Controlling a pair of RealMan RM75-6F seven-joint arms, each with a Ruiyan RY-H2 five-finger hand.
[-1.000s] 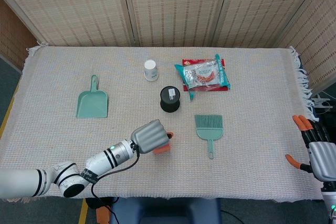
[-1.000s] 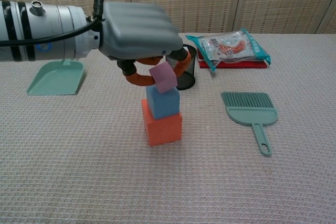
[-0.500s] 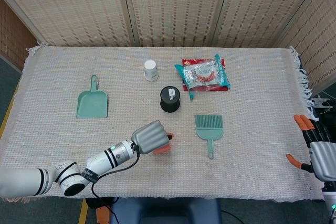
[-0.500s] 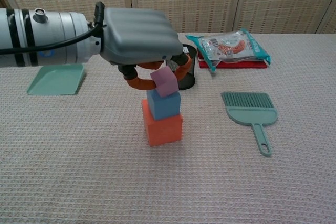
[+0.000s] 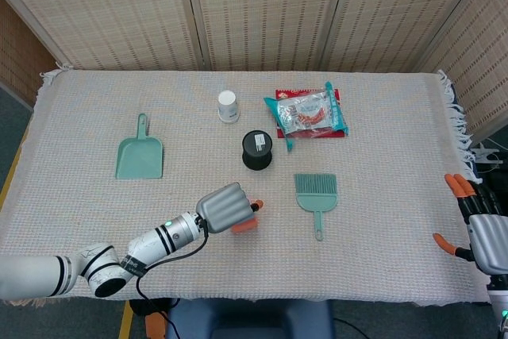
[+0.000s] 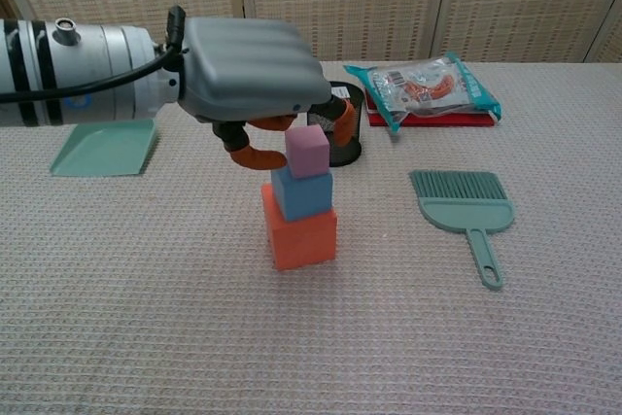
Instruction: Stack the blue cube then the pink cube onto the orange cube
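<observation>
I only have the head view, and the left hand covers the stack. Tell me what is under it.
Observer: In the chest view the pink cube sits level on the blue cube, which rests on the orange cube.
Operator: Report the fingers.
Observer: The left hand hangs over the stack. Its fingers curl on both sides of the pink cube, but I cannot tell whether they touch it.
Operator: Check the alignment.
Observer: The pink cube sits toward the right side of the blue cube's top, with no overhang showing.
</observation>
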